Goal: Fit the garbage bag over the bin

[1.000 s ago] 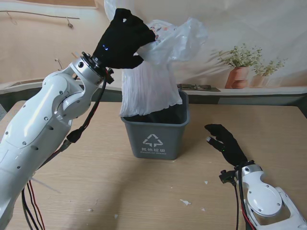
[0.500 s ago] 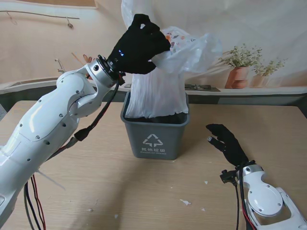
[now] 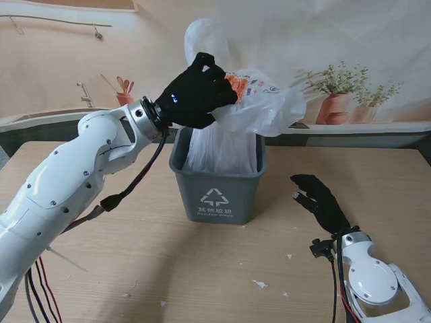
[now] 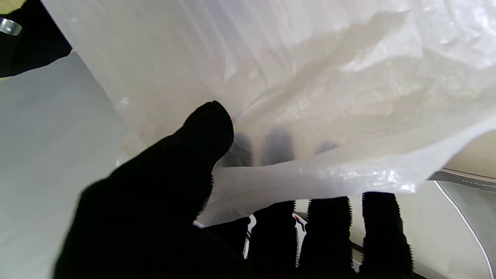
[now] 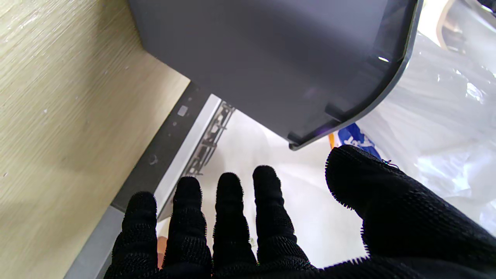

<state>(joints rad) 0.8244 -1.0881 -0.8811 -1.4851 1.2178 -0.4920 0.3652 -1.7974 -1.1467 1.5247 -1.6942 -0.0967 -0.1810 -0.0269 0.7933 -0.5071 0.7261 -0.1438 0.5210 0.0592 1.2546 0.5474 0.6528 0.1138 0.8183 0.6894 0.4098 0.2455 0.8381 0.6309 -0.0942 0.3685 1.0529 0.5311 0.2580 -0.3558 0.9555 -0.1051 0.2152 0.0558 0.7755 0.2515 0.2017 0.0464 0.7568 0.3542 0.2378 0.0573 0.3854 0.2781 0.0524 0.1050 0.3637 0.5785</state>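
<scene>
White plastic, the garbage bag [image 3: 232, 128] hung from the left hand [image 3: 196, 93], pinched at its upper edge above the bin [image 3: 217, 183], likely so its lower part could drop inside. That part sat within the bin. The right hand [image 3: 321, 201] waited beside it, fingers spread, holding nothing.

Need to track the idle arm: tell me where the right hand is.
Stand view: the right hand hovers open over the table, right of the grey bin, not touching it.
</scene>
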